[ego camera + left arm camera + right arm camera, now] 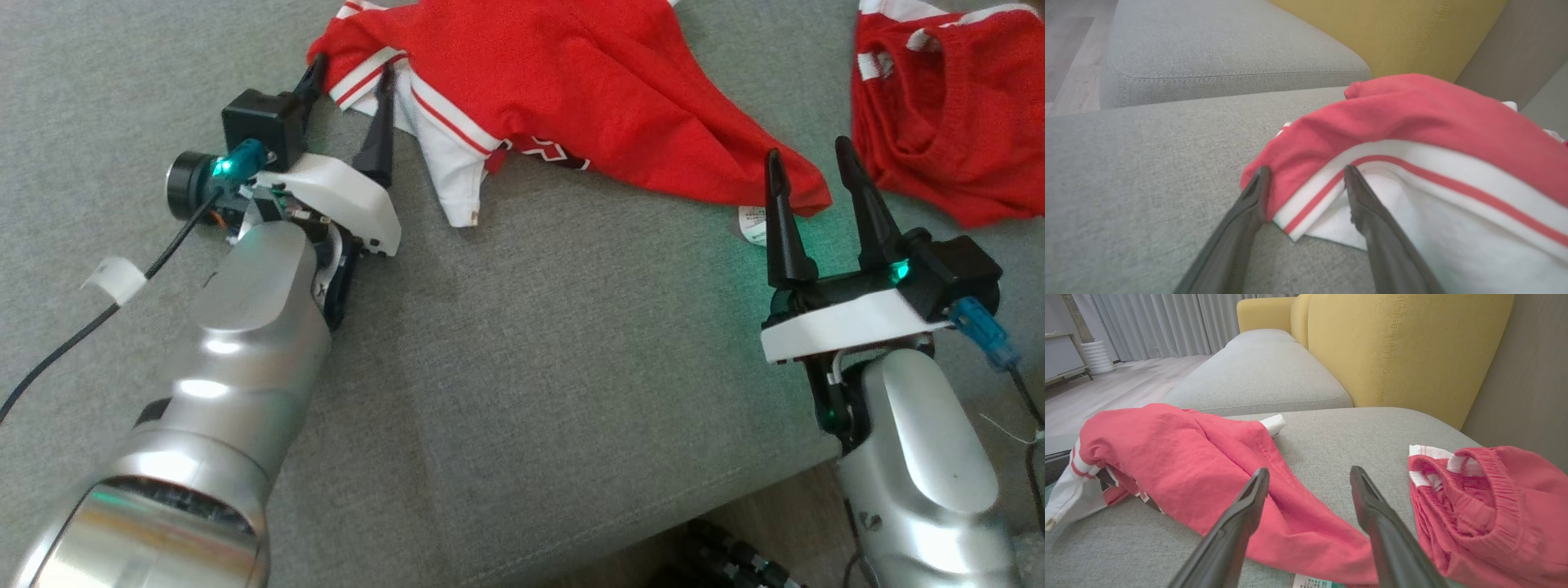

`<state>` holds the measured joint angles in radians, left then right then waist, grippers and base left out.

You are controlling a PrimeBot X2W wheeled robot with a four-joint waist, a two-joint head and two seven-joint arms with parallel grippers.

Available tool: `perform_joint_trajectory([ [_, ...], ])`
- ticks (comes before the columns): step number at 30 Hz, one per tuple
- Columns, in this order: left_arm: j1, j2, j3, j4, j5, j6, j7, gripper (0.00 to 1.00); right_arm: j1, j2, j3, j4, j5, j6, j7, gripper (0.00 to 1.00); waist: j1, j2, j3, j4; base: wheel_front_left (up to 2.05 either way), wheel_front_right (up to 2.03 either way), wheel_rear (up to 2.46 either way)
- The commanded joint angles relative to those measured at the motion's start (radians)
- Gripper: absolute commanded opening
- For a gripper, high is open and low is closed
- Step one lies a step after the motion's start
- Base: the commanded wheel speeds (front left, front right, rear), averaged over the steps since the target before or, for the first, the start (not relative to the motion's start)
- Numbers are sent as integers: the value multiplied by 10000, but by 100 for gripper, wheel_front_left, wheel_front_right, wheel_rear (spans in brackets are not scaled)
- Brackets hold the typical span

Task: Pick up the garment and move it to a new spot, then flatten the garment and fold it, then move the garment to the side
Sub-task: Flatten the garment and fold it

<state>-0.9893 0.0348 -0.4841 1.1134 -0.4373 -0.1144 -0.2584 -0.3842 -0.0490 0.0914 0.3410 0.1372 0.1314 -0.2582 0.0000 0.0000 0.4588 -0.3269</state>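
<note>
left hand [1306,169]: wide open, astride striped edge of garment [571,73] | right hand [807,151]: wide open, empty | sofa [531,343]: 2 red garments, second garment [947,122] apart

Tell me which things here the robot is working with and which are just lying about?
In the job: red and white shirt, left tool open around its striped edge, right tool open at its hem.
Just lying about: red shorts off to the right, yellow backrest.
</note>
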Motion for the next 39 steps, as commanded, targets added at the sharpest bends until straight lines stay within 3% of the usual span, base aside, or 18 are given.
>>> perform_joint_trajectory([
  [1,94,157,13,314,-63,-44,-27,6,-99,-13,187,-308,79,-7,-36,100,0,0,-17,9,0,0,0],
  [2,100,156,-62,437,-82,-48,-28,0,-90,-13,163,-295,82,-7,-36,100,0,0,-40,36,0,0,0],
  [10,148,156,-622,727,-42,79,-31,0,-72,-13,49,-153,4,-7,-36,100,0,0,-254,486,0,0,0],
  [16,391,155,-417,-350,-18,266,-32,0,-106,-13,4,2,-96,-7,-36,100,0,0,-578,901,0,0,0],
  [20,881,306,129,-1621,268,817,-33,0,-23,-13,-62,25,-84,-7,-36,100,0,0,-934,1081,0,0,0],
  [21,1112,374,312,-2048,400,1011,-33,36,19,-13,-98,2,-72,-7,-36,100,0,0,-1064,1137,0,0,0],
  [22,1393,435,467,-2463,555,1171,-33,100,72,-13,-129,-28,-50,-7,-36,100,0,0,-1179,1189,0,0,0],
  [28,3609,732,1568,-4665,1366,1590,-33,100,615,-13,-381,-74,3,-7,-36,100,0,0,-2048,1789,0,0,0],
  [39,8022,379,3395,-7418,2403,1579,-33,100,1892,-13,-736,282,173,-7,-36,100,0,0,-3621,3139,0,0,0],
])
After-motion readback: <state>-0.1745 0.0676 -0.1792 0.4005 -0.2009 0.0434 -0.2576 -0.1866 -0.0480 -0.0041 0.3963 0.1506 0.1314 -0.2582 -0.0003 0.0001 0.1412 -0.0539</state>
